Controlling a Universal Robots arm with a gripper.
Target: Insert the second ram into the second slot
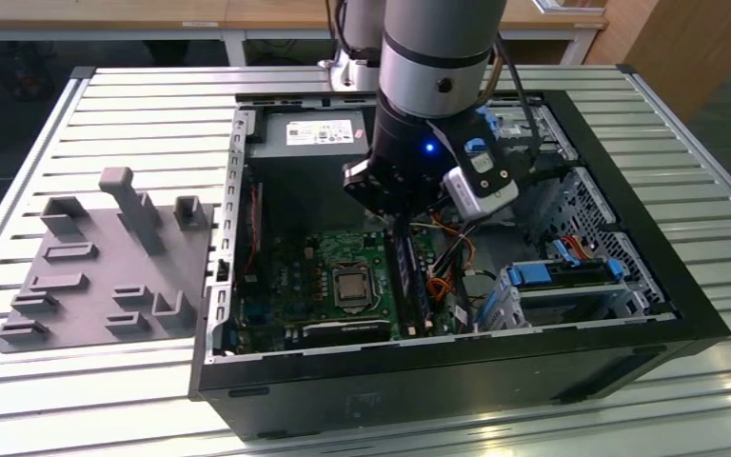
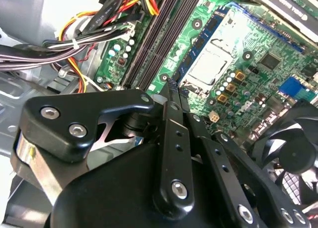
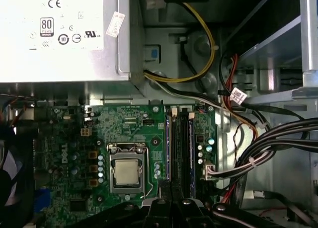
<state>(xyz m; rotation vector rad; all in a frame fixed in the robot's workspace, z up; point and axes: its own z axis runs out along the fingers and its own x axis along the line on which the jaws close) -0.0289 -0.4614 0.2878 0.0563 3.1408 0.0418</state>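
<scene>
Pincer (image 2: pixel 171 85) of matte black links, closed tight, hangs over long dark slots (image 2: pixel 159 39) on green board (image 2: pixel 258 84).

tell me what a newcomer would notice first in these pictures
The big silver robot arm reaching down into an open black computer case on the slatted table catches the eye first. Its gripper hangs close over the long dark memory slots, beside the shiny processor socket on the green motherboard. On the exterior view's left lies a grey fixture plate.
</scene>
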